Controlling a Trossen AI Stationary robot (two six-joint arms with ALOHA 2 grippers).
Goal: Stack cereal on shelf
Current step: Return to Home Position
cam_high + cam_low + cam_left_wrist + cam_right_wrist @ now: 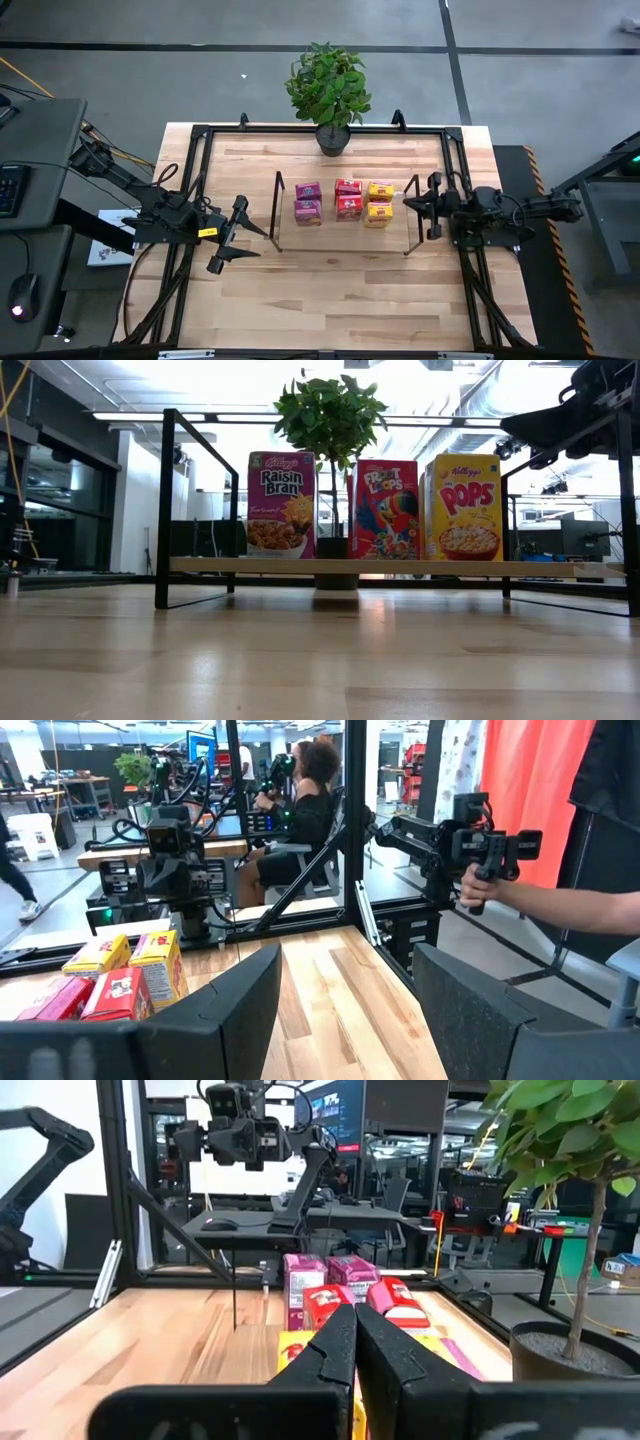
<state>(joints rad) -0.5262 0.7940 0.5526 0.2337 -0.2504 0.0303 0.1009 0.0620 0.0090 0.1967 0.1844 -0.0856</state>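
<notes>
Cereal boxes (348, 207), six overhead, three in low view

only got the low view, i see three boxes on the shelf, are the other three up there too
observer: yes, a second row stands behind them on the shelf: pink box, red box, yellow box.
operator: where's the left arm
observer: left arm is off the shelf's left end, jaws open.
operator: and the right
observer: right arm is off the shelf's right end, jaws shut, holding nothing.
</notes>
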